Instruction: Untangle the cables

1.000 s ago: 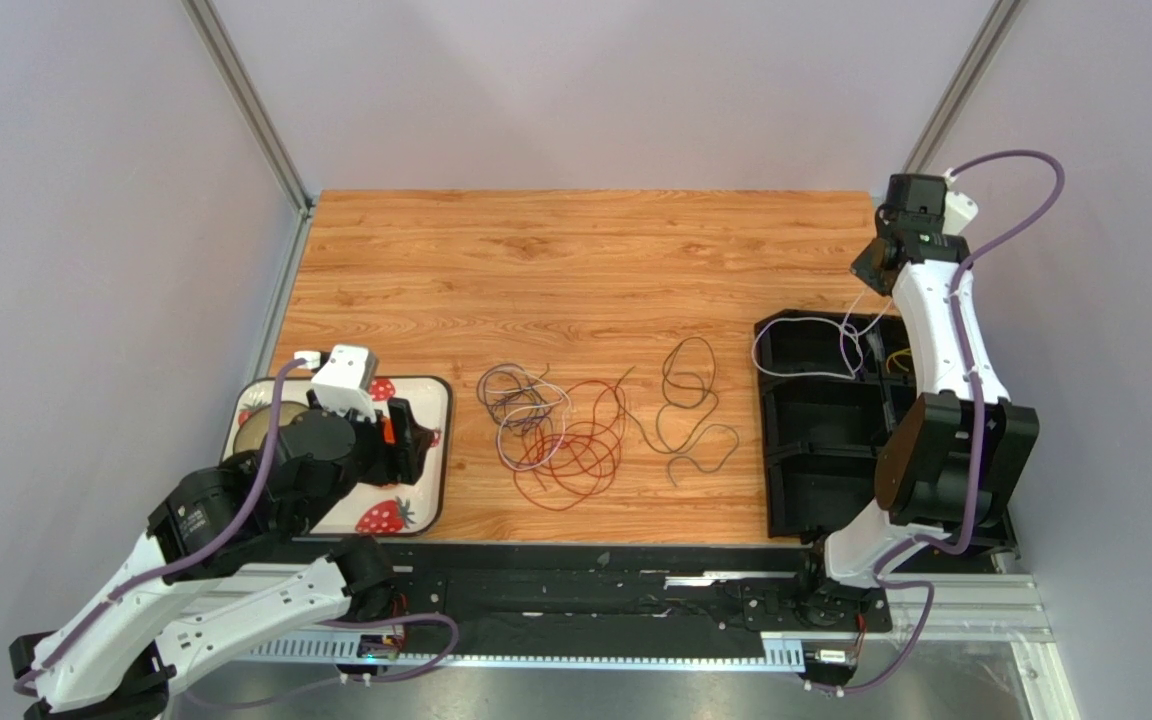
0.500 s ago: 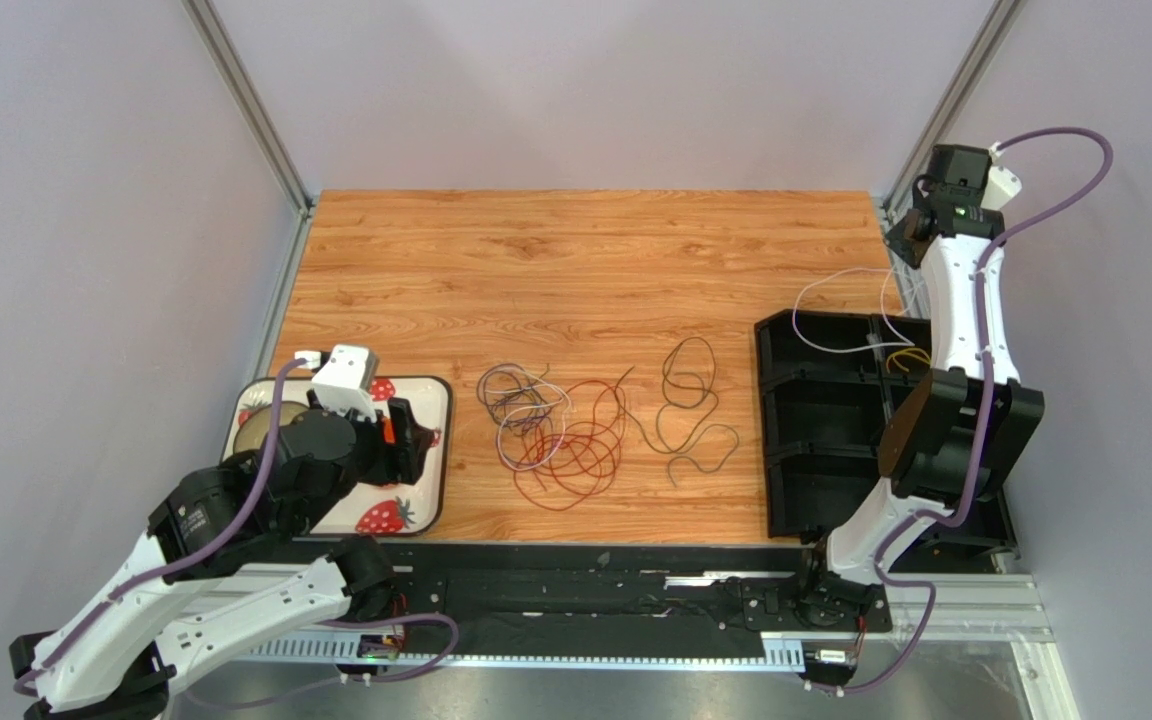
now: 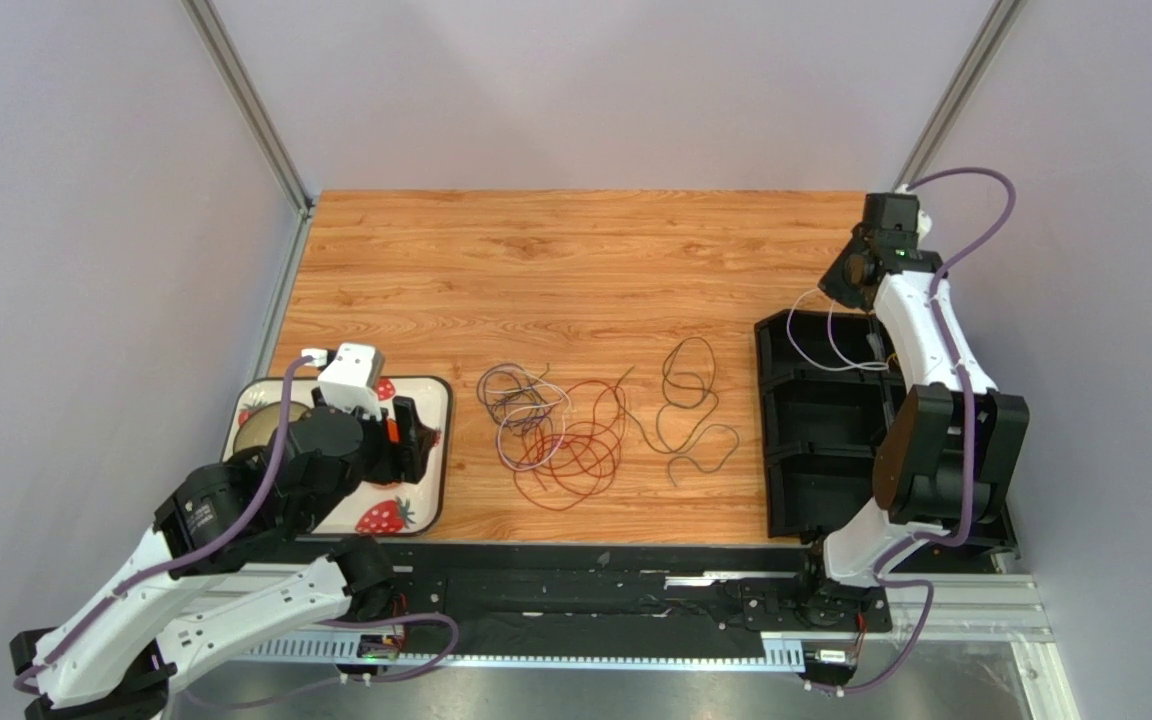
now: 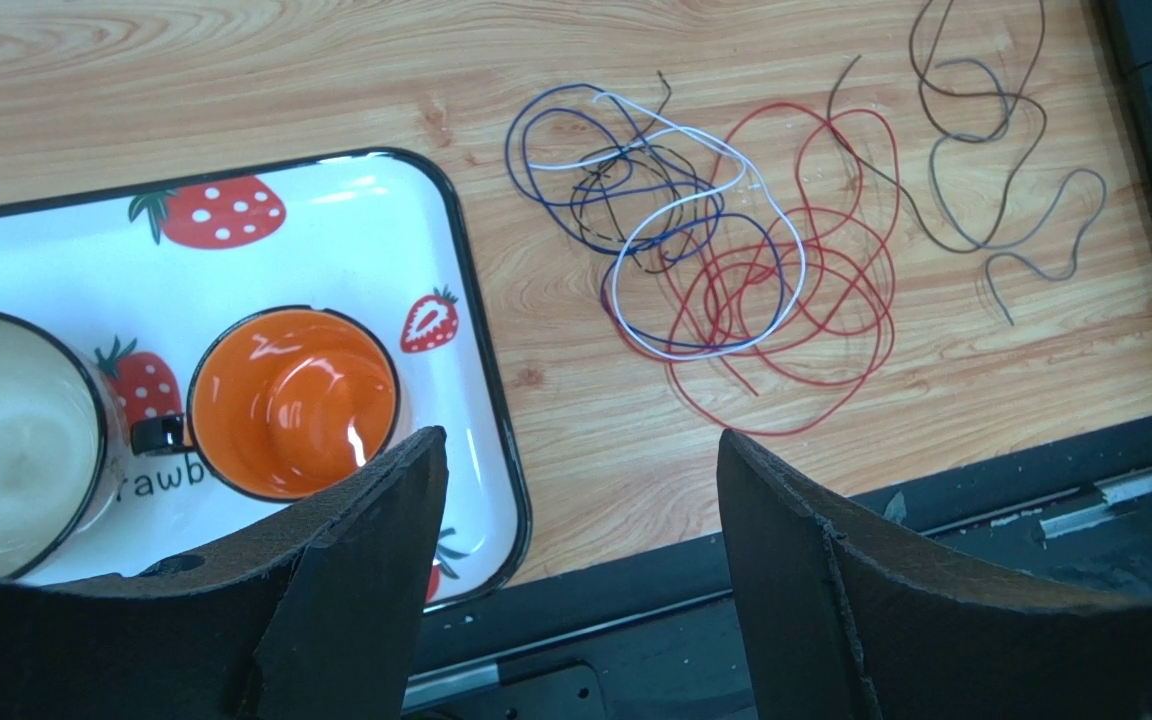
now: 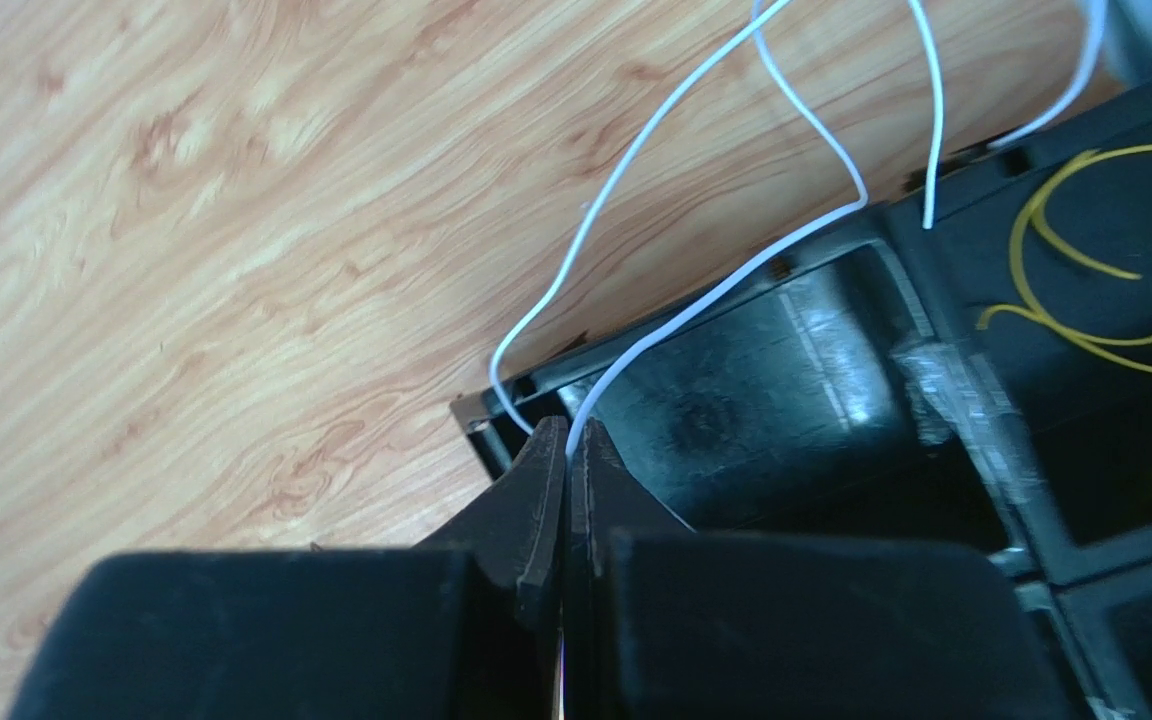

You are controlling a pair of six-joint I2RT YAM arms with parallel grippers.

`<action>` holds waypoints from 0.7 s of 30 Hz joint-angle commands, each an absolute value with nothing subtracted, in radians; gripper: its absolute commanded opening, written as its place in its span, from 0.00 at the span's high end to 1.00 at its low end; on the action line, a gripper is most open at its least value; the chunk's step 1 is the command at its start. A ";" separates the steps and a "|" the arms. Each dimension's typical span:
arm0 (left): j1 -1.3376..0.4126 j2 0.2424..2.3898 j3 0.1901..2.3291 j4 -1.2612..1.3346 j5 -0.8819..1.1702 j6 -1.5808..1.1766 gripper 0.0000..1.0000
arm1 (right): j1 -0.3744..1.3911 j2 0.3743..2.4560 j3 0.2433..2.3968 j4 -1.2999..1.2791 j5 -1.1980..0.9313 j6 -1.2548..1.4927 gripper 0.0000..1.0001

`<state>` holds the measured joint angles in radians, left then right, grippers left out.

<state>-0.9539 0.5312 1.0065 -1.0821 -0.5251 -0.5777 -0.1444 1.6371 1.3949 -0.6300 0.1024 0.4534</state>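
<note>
Clearly the right hand [image 5: 564, 450] is pinched fully shut on a white cable [image 5: 719, 297], right over the far left corner of the black bin [image 3: 808, 450] at the right of the tabletop [image 3: 537, 255]. From the fingertips the cable runs off over the bin's far end, and a yellow cable [image 5: 1093, 255] lies in a neighbouring compartment. Where the white one's free end lies I cannot quite make out.

The rest of the cables [image 3: 575, 428] sit in a heap mid-tabletop, well to the left of that hand. Red, white, blue and dark loops overlap there, with a thin dark one sprawled just to their right. The left hand [image 4: 575, 450] is the nearer one, with the heap to its right. It hangs wide open and empty above a strawberry tray [image 4: 387, 195] holding an orange cup [image 4: 289, 398].

Since half a second ago the right arm has swung back from the far right corner toward the bin, and the white cable has slackened into a loop. The heap and the left arm have hardly shifted.
</note>
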 commanded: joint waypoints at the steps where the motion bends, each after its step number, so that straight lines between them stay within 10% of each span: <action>1: -0.953 0.512 1.003 -1.068 -0.528 -0.578 0.25 | -0.103 1.632 1.330 -0.526 0.101 0.422 1.00; 15: -0.953 0.456 0.997 -1.060 -0.520 -0.575 0.25 | -0.048 1.631 1.132 -0.462 0.152 0.538 0.99; 21: -0.953 0.451 0.997 -1.060 -0.517 -0.574 0.25 | -0.048 1.616 1.219 -0.523 0.163 0.483 0.56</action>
